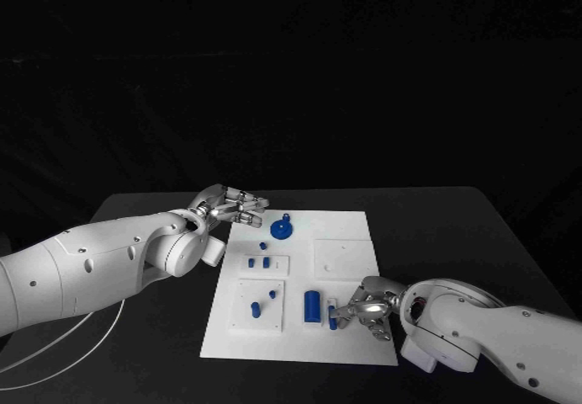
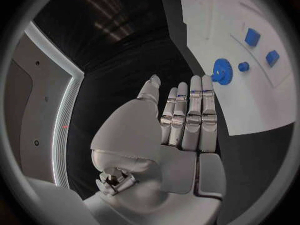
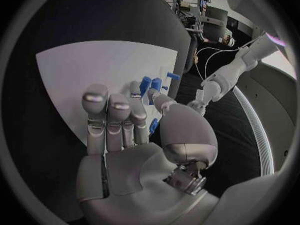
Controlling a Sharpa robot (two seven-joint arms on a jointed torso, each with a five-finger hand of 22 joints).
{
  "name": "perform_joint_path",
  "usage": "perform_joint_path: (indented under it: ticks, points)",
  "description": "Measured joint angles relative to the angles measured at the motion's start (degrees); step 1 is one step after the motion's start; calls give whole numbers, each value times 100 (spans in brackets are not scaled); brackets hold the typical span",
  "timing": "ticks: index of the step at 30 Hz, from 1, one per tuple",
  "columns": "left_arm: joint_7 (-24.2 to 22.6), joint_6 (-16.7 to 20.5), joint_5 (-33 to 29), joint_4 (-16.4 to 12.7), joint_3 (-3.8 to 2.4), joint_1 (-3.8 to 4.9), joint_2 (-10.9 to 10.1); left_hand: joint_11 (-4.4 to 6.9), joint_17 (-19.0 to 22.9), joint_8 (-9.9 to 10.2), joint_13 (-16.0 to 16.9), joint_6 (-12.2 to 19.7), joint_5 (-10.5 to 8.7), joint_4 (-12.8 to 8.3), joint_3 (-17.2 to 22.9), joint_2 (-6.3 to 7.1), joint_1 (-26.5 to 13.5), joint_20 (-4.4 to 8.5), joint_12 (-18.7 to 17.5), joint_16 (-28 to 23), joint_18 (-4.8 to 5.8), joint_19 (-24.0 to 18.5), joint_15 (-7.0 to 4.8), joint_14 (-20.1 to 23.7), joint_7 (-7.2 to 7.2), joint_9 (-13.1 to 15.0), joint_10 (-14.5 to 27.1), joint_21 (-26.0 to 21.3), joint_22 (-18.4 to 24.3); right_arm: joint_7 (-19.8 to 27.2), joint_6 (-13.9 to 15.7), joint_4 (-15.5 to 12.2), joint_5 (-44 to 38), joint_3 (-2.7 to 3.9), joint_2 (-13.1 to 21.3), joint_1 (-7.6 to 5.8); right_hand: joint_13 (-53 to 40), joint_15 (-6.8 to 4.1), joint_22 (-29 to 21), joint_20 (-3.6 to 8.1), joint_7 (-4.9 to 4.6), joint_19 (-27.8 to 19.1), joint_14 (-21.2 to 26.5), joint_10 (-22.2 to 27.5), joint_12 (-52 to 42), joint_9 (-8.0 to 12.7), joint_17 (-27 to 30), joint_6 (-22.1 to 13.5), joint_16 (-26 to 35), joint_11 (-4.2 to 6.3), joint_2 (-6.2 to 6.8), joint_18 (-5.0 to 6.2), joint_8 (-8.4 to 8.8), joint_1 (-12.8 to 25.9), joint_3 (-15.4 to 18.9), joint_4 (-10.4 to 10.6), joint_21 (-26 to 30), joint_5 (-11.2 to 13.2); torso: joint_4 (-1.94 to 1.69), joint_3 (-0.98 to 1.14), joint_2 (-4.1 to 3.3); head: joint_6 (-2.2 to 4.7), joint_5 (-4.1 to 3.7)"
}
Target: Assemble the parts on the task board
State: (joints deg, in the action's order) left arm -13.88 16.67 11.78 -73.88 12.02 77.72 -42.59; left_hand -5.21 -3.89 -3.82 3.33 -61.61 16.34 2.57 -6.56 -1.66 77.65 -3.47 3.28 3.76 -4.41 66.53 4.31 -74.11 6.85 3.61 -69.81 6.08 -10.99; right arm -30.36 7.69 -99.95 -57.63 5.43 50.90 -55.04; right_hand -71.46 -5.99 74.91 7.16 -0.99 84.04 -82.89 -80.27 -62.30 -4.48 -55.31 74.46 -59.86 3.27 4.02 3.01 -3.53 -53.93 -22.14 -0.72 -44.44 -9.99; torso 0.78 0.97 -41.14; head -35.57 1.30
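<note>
The white task board [image 1: 346, 252] lies in the middle of the black table. A blue gear [image 1: 283, 229] [image 2: 221, 71] sits near its far left corner, with a small blue peg [image 2: 244, 66] beside it. My left hand [image 1: 230, 206] [image 2: 187, 115] hovers just off that corner with its fingers stretched out straight, holding nothing. A tall blue cylinder [image 1: 313, 305] and a small blue piece [image 1: 331, 316] stand at the board's near side. My right hand [image 1: 364, 307] [image 3: 122, 120] is right beside them with its fingers curled. A blue part [image 3: 154, 126] shows in the gap by its thumb, not visibly gripped.
Two small blue blocks [image 1: 258, 263] [image 2: 252, 36] sit in a recessed panel at the board's left, with more blue pegs [image 1: 257, 308] nearer me. A bare square recess [image 1: 343, 257] lies on the board's right half. White cables [image 1: 85, 337] trail behind my left arm.
</note>
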Motion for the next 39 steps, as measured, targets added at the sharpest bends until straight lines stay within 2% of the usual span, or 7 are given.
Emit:
perform_joint_path:
  ticks: [14, 17, 19, 22, 25, 28, 39]
  points:
    - [6, -2, 14, 0, 0, 0, -6, 0, 0, 0, 0, 0, 0, 0, 0, 0, 0, 0, 0, 0, 1, 0, 0, 0, 0, 0, 0, 0, 0, 85, -71, -14, 14, -3, 7, 2, 0, 1, 0, 0, 0, 0, 0, 0, 0, -6, 0, 0, 0, 0, 220, 0, -13, -337, 655, 504, 0, 168, -1, -2, -2, 5, -7]
    - [9, -3, 16, 0, 0, 0, -6, 0, 0, 0, 0, 0, 0, 0, 0, 0, 0, 0, 0, 0, 0, 0, 0, 0, 0, 0, 0, 0, 0, 143, -86, -9, 18, 0, 45, 2, 2, 1, 0, 0, -13, 0, 0, 0, 0, -5, -13, 13, 0, 0, 185, 0, -11, -368, 1587, 626, 0, -113, -1, -2, -2, 15, -9]
    - [11, -4, 17, 0, 0, 0, -7, 0, 0, 0, 0, 0, 0, 21, 21, 0, 0, 0, 0, 0, 0, 0, 0, 0, 0, 0, 0, 0, -3, 191, -118, -10, 22, 1, 77, 1, 2, 1, 0, 0, -12, 0, 1, 0, 0, -30, -22, 12, 0, 0, -135, 0, -10, -519, 2596, 515, 0, -341, -1, -1, -2, 19, -9]
    - [14, -5, 19, 0, 0, 0, -10, 0, 0, 0, 0, 0, 0, 23, 23, 0, 0, 0, 0, 0, 0, 0, 0, 0, 0, 0, 0, 0, -5, 243, -177, -22, 27, 1, 107, 1, 3, 1, 0, 0, -12, 0, 1, 0, 0, -45, -29, 12, 0, 0, -232, 0, -10, -681, 2964, 387, 0, -222, -1, 1, -2, 20, -2]
    - [17, -6, 21, 1, 0, 0, -12, 0, 0, 0, 0, 0, 0, 23, 23, 0, 0, 0, 0, 0, 0, 0, 0, 0, 0, 0, 0, 0, -5, 298, -260, -42, 28, 1, 129, 3, 2, 1, 0, 0, -12, 0, 1, 0, 0, -45, -37, 11, 0, 0, 70, -1, -10, -1061, 2494, 408, 0, 424, -1, 2, -2, 18, 7]
    - [19, -8, 26, 1, 0, 0, -13, 0, 0, 0, 0, 0, 0, 23, 23, 0, 0, 0, 0, 0, 0, 0, 0, 0, 0, 0, 0, 0, -5, 333, -343, -50, 22, 2, 153, 13, 2, 1, 0, 0, -31, 0, 1, 0, 0, -44, -49, 31, 0, 0, 361, 0, -10, -1295, 2124, 640, 0, 600, 2, 4, -2, 9, 4]
    - [22, -31, 40, 6, 0, 0, -22, 0, 0, 0, 0, 0, 0, 23, 23, 0, 0, 0, 0, 0, 1, 0, 0, 0, 0, 0, 0, 0, -5, 347, -551, -42, -53, 2, 186, 43, -4, 1, 0, 0, -21, 0, 1, 0, 0, -39, -67, 40, 0, 0, 398, 0, -10, -1411, 2033, 617, 0, 622, 1, 1, -2, -7, 2]
